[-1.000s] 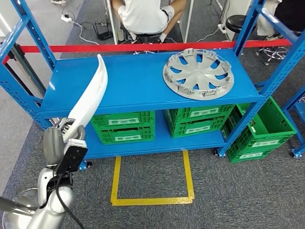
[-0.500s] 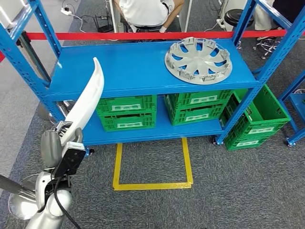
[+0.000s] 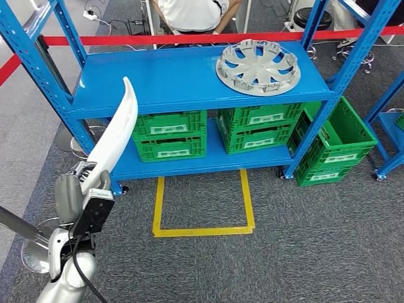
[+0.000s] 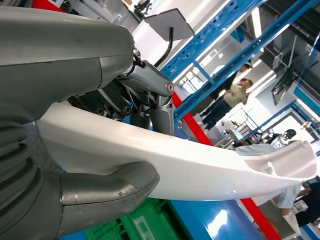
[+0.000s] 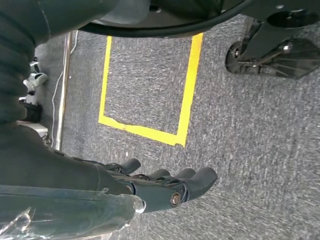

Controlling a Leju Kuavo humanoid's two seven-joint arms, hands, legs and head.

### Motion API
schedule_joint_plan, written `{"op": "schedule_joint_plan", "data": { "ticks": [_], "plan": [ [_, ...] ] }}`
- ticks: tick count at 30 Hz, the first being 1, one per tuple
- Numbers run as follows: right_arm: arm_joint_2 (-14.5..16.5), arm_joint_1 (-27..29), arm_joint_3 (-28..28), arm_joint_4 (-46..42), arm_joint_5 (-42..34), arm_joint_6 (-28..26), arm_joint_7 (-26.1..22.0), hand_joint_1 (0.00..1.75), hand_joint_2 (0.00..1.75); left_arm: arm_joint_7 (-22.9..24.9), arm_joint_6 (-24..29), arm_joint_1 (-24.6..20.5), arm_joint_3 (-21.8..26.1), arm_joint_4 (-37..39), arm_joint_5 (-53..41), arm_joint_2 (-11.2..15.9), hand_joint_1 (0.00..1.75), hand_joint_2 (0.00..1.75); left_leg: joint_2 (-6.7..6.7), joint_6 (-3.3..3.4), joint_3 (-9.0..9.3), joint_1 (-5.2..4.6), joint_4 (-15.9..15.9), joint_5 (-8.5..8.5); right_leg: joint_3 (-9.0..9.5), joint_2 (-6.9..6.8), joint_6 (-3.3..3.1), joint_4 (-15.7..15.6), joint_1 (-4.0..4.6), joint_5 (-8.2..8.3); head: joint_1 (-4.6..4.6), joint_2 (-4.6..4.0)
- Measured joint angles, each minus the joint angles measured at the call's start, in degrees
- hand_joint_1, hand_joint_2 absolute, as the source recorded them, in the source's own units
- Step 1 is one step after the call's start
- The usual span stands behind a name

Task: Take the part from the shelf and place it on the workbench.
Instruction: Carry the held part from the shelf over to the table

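White part: a long, curved, glossy plastic trim piece [image 3: 114, 132], off the shelf and carried up in the air in front of the shelf's left end, its tip rising above the upper deck.
Left robot hand [image 3: 82, 182]: clamped on the lower end of the part, thumb [image 4: 109, 187] under it and darker fingers [image 4: 151, 92] over it.
Right robot hand [image 5: 166, 187]: hangs over the grey carpet, holding nothing, its fingers slightly curled and loosely side by side.
Handling: likely light and stiff, but smooth and slippery, and held at one end it can swing (a hold nearer the middle would steady it); the thin flared tip looks easiest to chip.
Blue shelf [image 3: 166, 82]: upper deck carries a silver hubcap [image 3: 257, 65] at the right.
Green crates [image 3: 170, 135]: two stacks on the lower deck and more on the floor at the right; contents cannot be made out.
Floor: yellow tape square [image 3: 204, 205] just before the shelf.
Desk: the placing step is not yet done.
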Motion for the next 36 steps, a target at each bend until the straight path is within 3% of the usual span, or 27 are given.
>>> {"op": "schedule_joint_plan", "data": {
  "ticks": [1,2,5,6,7,8,10,12,13,15,16,17,18,20,21,22,23,24,26,28,29,31,33,36],
  "plan": [
    [0.07,-0.03,0.0,0.01,-0.01,0.01,0.03,0.0,1.75,0.0,0.04,0.08,0.01,0.0,0.01,0.01,1.69,1.75,0.0,-0.36,-0.44,0.06,0.34,-0.63,-0.57,-0.09,-0.39,0.05,-0.06,0.54,0.01,0.0],
    [0.11,-0.07,0.0,0.01,-0.02,0.01,0.09,0.0,1.75,0.0,0.09,0.15,0.01,0.0,0.03,0.01,1.69,1.75,-0.01,-0.71,-1.07,0.11,1.45,-2.33,-1.17,-0.21,-0.79,0.05,-0.17,1.17,-0.07,0.0],
    [0.14,-0.27,0.0,0.02,0.07,0.01,0.39,0.0,1.75,0.0,0.3,0.2,0.08,0.02,0.15,0.02,1.69,1.75,-0.01,-1.41,-3.99,0.28,11.12,-10.73,-3.64,-0.42,-1.41,0.11,-0.24,3.36,-0.29,0.0],
    [0.14,-0.3,0.0,0.02,0.12,0.01,0.47,0.0,1.75,0.0,0.37,0.2,0.13,0.02,0.26,0.02,1.69,1.75,0.0,-1.48,-4.6,0.29,14.62,-11.95,-4.64,-0.46,-1.42,0.18,-0.22,4.1,-0.29,0.01],
    [0.13,-0.34,0.0,0.02,0.16,0.01,0.52,0.0,1.75,0.0,0.43,0.21,0.18,0.02,0.38,0.02,1.69,1.75,0.0,-1.49,-4.55,0.29,16.75,-11.65,-5.62,-0.49,-1.4,0.28,-0.2,4.78,-0.3,0.01],
    [0.13,-0.38,0.0,0.02,0.2,0.01,0.54,0.0,1.75,0.0,0.47,0.21,0.23,0.02,0.49,0.02,1.69,1.75,0.0,-1.45,-3.63,0.29,17.03,-10.2,-6.58,-0.5,-1.36,0.41,-0.19,5.43,-0.29,0.01],
    [0.12,-0.51,0.0,0.02,0.22,0.01,0.54,0.0,1.75,0.0,0.52,0.17,0.28,0.02,0.62,0.0,1.69,1.75,0.01,-1.29,1.07,0.29,12.03,-7.21,-8.3,-0.47,-1.16,0.74,-0.16,6.63,-0.3,0.01],
    [0.1,-0.59,0.0,0.02,0.25,0.01,0.54,0.0,1.75,-0.02,0.55,0.03,0.3,-0.01,0.64,-0.08,1.69,1.75,-0.01,-0.91,7.12,0.26,3.44,-7.41,-9.57,-0.38,-0.76,1.21,0.08,7.7,-0.27,0.01],
    [0.07,-0.59,0.01,0.03,0.26,0.01,0.55,0.0,1.75,-0.04,0.56,-0.03,0.3,-0.03,0.64,-0.11,1.69,1.75,-0.03,-0.64,8.86,0.21,0.54,-8.11,-10.04,-0.36,-0.53,1.32,0.18,8.31,-0.26,0.01],
    [-0.04,-0.49,0.01,0.08,0.29,0.01,0.57,0.0,1.75,-0.07,0.58,0.05,0.32,-0.04,0.65,-0.14,1.69,1.75,-0.02,0.06,9.1,0.21,-1.26,-8.28,-10.8,-0.31,-0.08,1.21,0.25,9.54,-0.23,0.01],
    [-0.1,-0.39,0.02,0.11,0.3,0.01,0.58,0.0,1.75,-0.07,0.59,0.12,0.34,-0.03,0.65,-0.15,1.69,1.75,0.02,0.42,8.49,0.29,-1.18,-7.74,-11.28,-0.29,0.24,1.38,0.23,9.32,-0.27,0.01],
    [-0.15,-0.26,0.02,0.13,0.33,0.01,0.59,0.0,1.75,-0.07,0.61,0.17,0.37,-0.02,0.65,-0.15,1.69,1.75,0.09,0.84,7.89,0.41,-1.2,-7.12,-11.83,-0.27,0.6,2.39,0.19,7.98,-0.15,0.01],
    [-0.19,-0.13,0.02,0.15,0.37,0.01,0.58,0.0,1.75,-0.07,0.62,0.19,0.42,-0.02,0.66,-0.15,1.69,1.75,0.15,1.19,7.25,0.53,-1.24,-6.48,-12.57,-0.25,0.99,4.56,0.13,5.63,-0.02,0.01],
    [-0.19,0.01,0.04,0.15,0.49,0.02,0.54,0.0,1.75,-0.07,0.64,0.2,0.61,-0.01,0.84,-0.1,1.69,1.75,0.2,1.58,5.94,0.49,-1.2,-5.27,-14.22,-0.3,1.63,11.96,-0.05,-0.27,0.27,0.01],
    [-0.2,0.01,0.04,0.15,0.54,0.03,0.52,0.0,1.75,-0.07,0.64,0.21,0.73,0.0,0.97,-0.06,1.69,1.75,0.22,1.6,5.2,0.47,-1.16,-4.66,-14.77,-0.3,1.84,15.7,-0.11,-2.02,0.28,0.01],
    [-0.21,0.01,0.04,0.15,0.57,0.04,0.51,0.0,1.75,-0.07,0.63,0.23,0.85,0.02,1.11,-0.02,1.69,1.75,0.24,1.57,4.41,0.46,-1.11,-4.04,-14.71,-0.29,1.98,18.16,-0.16,-2.42,0.3,0.01],
    [-0.21,0.01,0.04,0.15,0.57,0.05,0.51,0.0,1.75,-0.07,0.6,0.24,0.96,0.03,1.22,0.03,1.69,1.75,0.24,1.49,3.59,0.46,-1.03,-3.44,-13.8,-0.29,2.07,18.72,-0.22,-1.56,0.31,0.01],
    [-0.22,0.02,0.05,0.15,0.53,0.07,0.52,0.0,1.75,-0.07,0.54,0.23,1.04,0.05,1.36,0.06,1.69,1.75,0.2,1.34,2.8,0.49,-0.92,-2.9,-11.89,-0.29,2.15,17.14,-0.32,0.02,0.31,0.01],
    [-0.23,-0.05,0.05,0.13,0.26,0.08,0.5,0.0,1.75,-0.08,0.43,0.2,1.21,0.07,1.68,0.1,1.69,1.75,0.1,0.89,1.44,0.45,-0.55,-1.99,-5.88,-0.21,2.35,9.29,-0.59,1.93,0.36,0.01],
    [-0.22,-0.23,0.06,0.09,-0.19,0.08,0.28,0.0,1.75,-0.18,0.27,0.0,1.34,0.12,2.0,0.1,1.69,1.75,0.07,0.32,0.52,0.27,-0.23,-0.98,-1.4,0.07,1.86,2.24,-0.66,1.19,0.36,0.01],
    [-0.21,-0.29,0.06,0.07,-0.41,0.07,0.1,0.0,1.75,-0.26,0.16,-0.18,1.37,0.2,2.14,0.1,1.69,1.75,0.09,0.06,0.21,0.2,-0.19,-0.44,-0.75,0.22,1.48,0.78,-0.54,0.76,0.35,0.01],
    [-0.18,-0.28,0.07,0.05,-0.78,0.06,-0.15,0.0,1.75,-0.39,-0.04,-0.49,1.36,0.49,2.41,0.11,1.69,1.75,0.09,-0.53,-0.41,0.24,-0.19,0.06,-1.56,0.23,0.64,0.64,-0.54,1.41,0.29,0.0],
    [-0.14,-0.27,0.07,0.04,-0.98,0.04,-0.24,0.0,1.75,-0.46,-0.14,-0.65,1.36,0.79,2.52,0.14,1.69,1.75,0.09,-1.21,-1.59,0.31,2.22,-2.85,-2.72,0.04,-0.34,0.76,-0.71,2.36,0.08,0.0],
    [-0.15,-0.3,0.07,0.04,-1.03,0.03,-0.31,0.0,1.75,-0.51,-0.17,-0.9,1.35,1.16,2.59,0.15,1.69,1.75,0.11,-1.75,-4.46,0.39,12.86,-10.45,-4.71,-0.18,-1.09,1.01,-0.66,3.81,-0.13,0.01]
  ]
}}
